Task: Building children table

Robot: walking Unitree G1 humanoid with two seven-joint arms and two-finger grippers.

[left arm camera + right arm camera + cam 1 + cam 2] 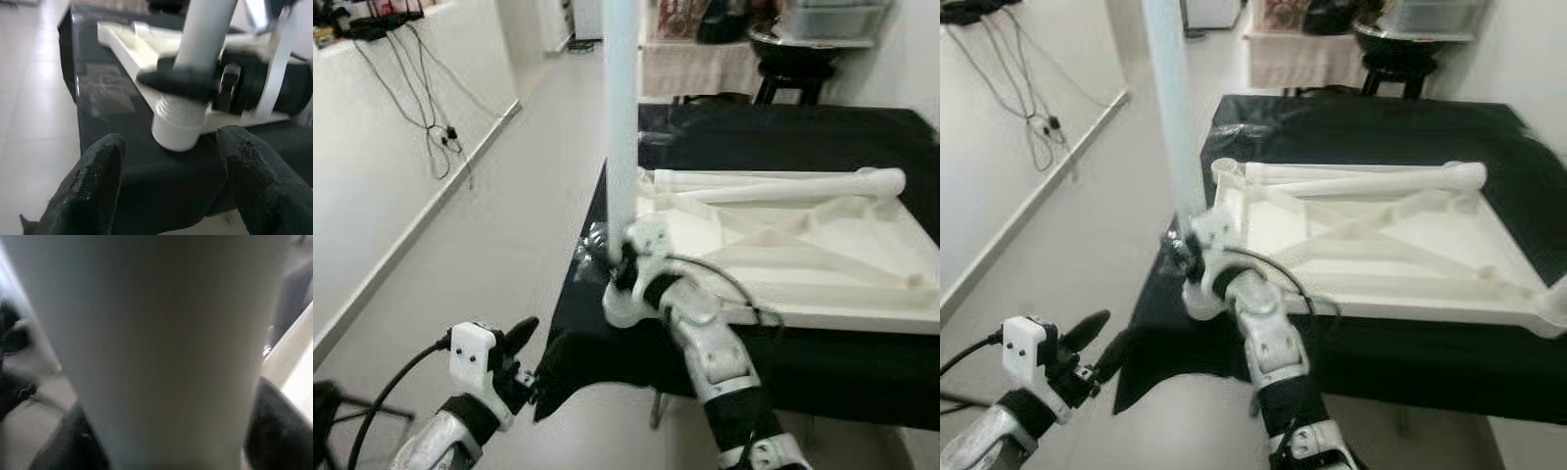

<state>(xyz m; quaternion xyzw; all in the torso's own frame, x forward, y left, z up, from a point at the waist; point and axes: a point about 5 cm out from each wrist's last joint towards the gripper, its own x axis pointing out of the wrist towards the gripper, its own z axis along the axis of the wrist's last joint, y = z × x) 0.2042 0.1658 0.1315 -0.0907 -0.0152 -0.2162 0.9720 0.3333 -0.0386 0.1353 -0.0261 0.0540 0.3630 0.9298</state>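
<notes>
A white children's tabletop (822, 255) lies upside down on a black-covered table (783, 137), with another white leg (783, 183) lying across its far side. My right gripper (625, 262) is shut on a long white table leg (621, 117) held upright at the tabletop's near left corner. The leg's threaded end (177, 128) sits in the socket at that corner. My left gripper (521, 343) is open, low and left of the table, its fingers (95, 181) pointing at the leg's end.
Black cables (426, 117) hang down the white wall on the left. A black stool (793, 69) and a cloth-covered table (695, 64) stand behind the black table. Pale floor (499, 235) stretches along the table's left side.
</notes>
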